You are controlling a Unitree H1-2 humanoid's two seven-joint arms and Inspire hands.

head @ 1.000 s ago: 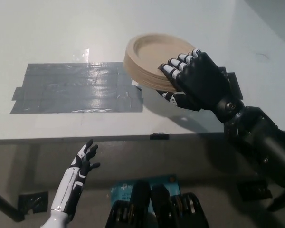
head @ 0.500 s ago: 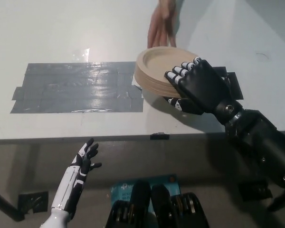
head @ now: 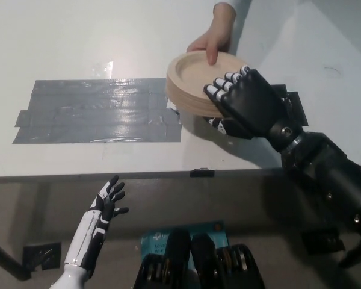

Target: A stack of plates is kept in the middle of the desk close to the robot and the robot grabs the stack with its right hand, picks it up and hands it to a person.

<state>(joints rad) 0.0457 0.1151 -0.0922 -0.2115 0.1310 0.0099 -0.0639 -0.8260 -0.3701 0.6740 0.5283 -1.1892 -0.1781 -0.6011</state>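
Observation:
A stack of tan plates point(head: 195, 78) is held above the white desk point(head: 78, 36), near its middle. My black right hand point(head: 243, 102) is shut on the stack's near right rim, fingers over the top edge. A person's hand point(head: 213, 37) reaches in from the top and grips the stack's far rim, thumb on the top plate. My white left hand point(head: 105, 208) rests open below the desk's front edge at the lower left.
A wide patch of grey tape point(head: 99, 111) covers the desk left of the stack. The desk's front edge point(head: 138, 176) runs across the picture. A small dark tab point(head: 203, 173) sits on that edge.
The person's hand has come down from the top and taken hold of the stack's far rim. The stack stays lifted in my right hand, shifted slightly.

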